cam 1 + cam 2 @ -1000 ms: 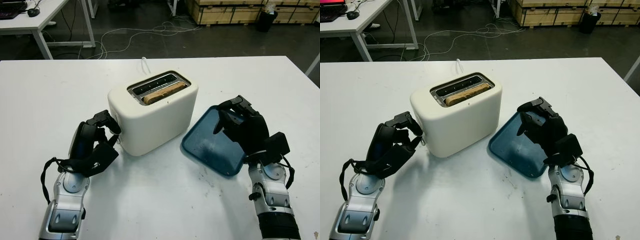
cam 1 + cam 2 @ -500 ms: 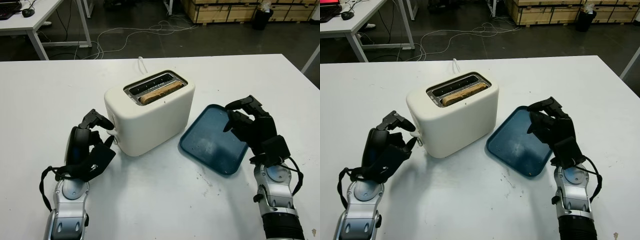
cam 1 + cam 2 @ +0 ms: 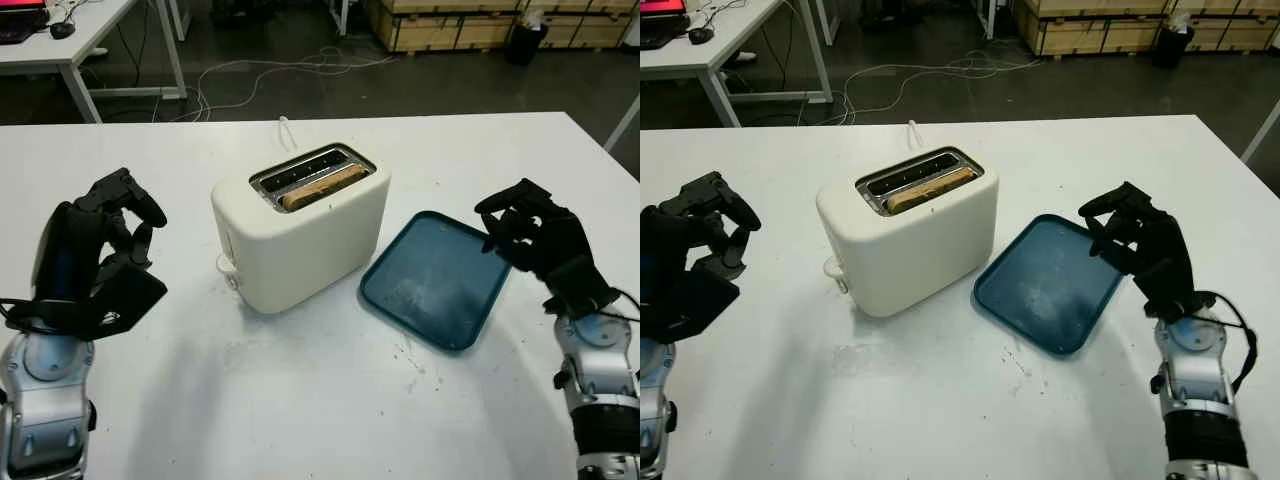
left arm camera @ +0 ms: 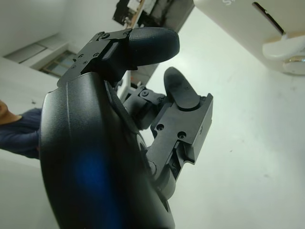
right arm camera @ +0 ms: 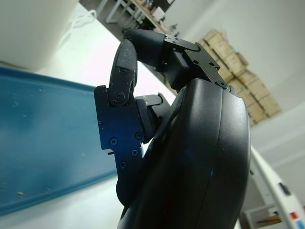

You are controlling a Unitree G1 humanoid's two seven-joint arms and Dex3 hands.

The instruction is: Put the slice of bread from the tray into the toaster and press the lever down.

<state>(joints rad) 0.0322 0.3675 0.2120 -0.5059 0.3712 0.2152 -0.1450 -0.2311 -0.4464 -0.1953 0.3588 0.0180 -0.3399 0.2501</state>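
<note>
Your left robot hand (image 3: 95,250), fingers curled and holding nothing, has pulled back from the toaster (image 3: 300,225), bread slice (image 3: 322,186) seated, lever (image 3: 229,266) apparently pressed.

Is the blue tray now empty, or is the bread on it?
Empty: the blue tray holds only crumbs; the bread slice stands in the toaster slot.

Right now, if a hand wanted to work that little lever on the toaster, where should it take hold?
On the small rounded knob sticking out of the toaster's end wall, low in its slot. It faces the left hand, so probably come from that side, fingers above and below it.
</note>
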